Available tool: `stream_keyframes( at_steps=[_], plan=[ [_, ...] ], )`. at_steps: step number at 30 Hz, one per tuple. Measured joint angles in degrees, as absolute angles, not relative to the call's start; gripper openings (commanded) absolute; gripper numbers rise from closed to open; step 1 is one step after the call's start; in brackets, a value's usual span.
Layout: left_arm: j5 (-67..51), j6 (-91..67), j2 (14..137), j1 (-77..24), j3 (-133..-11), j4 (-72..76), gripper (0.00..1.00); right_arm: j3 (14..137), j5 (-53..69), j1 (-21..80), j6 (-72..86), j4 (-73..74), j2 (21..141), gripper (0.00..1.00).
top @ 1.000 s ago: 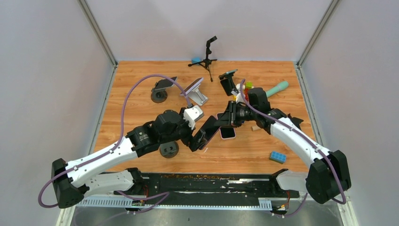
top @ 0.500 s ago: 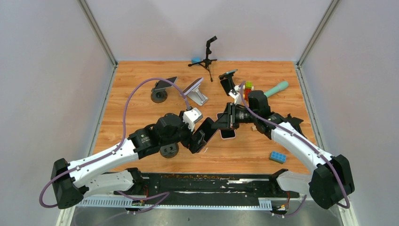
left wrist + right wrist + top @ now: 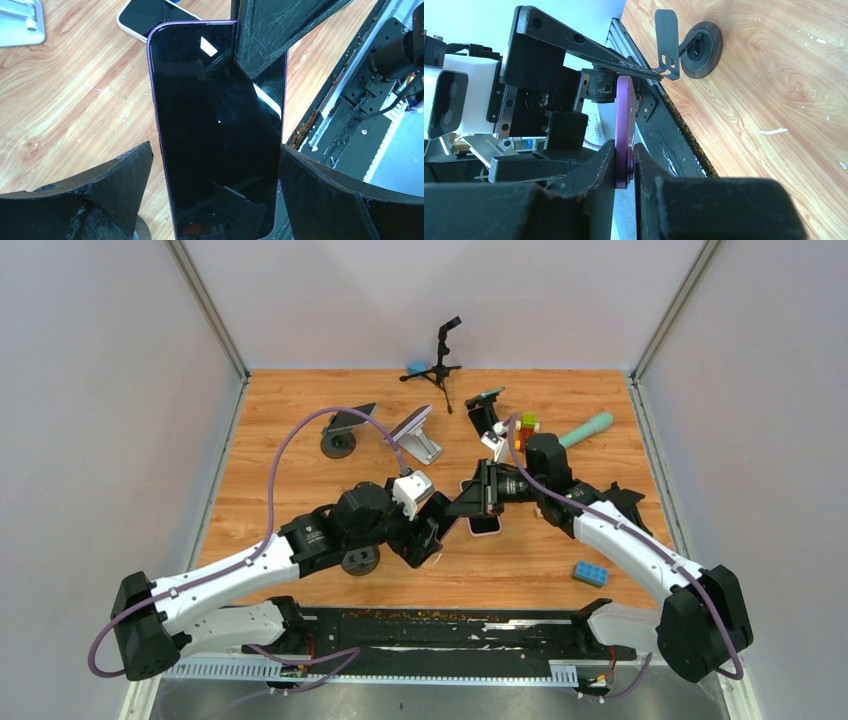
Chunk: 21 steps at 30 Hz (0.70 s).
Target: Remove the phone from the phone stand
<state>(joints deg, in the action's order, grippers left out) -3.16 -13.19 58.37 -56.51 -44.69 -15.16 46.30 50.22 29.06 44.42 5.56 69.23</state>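
Phone (image 3: 217, 100) hangs above the desk (image 3: 280, 420), clear of its stand (image 3: 696, 47). Our left pincer (image 3: 216, 150) is open around its sides and our right pincer (image 3: 624, 147) nips one edge, which we judge to be a handover.

We are looking at a wooden table (image 3: 250, 440). A white-edged phone (image 3: 484, 524) is lying flat mid-table. A black round-base phone stand (image 3: 360, 560) is standing front-left of it, close to the left arm. Toward the back we are seeing a black stand (image 3: 338, 444) and a white stand (image 3: 426, 448), each carrying a phone. A third stand (image 3: 486, 418) is holding a teal phone. A mini tripod (image 3: 441, 358) is standing at the rear edge, a blue object (image 3: 416, 368) just beside it. Coloured blocks (image 3: 527, 424) and a teal cylinder (image 3: 588, 427) are lying back-right. A blue toy brick (image 3: 590, 573) is sitting front-right.
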Motion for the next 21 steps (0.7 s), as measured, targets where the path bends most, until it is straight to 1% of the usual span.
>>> stream_keyframes(
  at_steps=[10, 12, 18, 21],
  plan=[
    [-3.40, -13.17, 59.66, -56.55, -44.49, -14.35, 0.99, 46.30, 50.72, 29.26, 45.19, 4.84, 70.04, 0.00],
    [-3.36, -13.15, 60.01, -56.55, -44.49, -14.39, 0.96, 46.30, 50.70, 29.30, 45.36, 4.84, 70.48, 0.00],
    [-3.01, -13.13, 60.27, -56.66, -44.49, -14.81, 0.76, 46.09, 50.59, 29.34, 45.50, 4.56, 71.22, 0.00],
    [-2.94, -13.10, 60.29, -56.64, -44.49, -14.74, 0.70, 46.09, 50.50, 29.34, 45.45, 4.25, 71.24, 0.00]
  ],
)
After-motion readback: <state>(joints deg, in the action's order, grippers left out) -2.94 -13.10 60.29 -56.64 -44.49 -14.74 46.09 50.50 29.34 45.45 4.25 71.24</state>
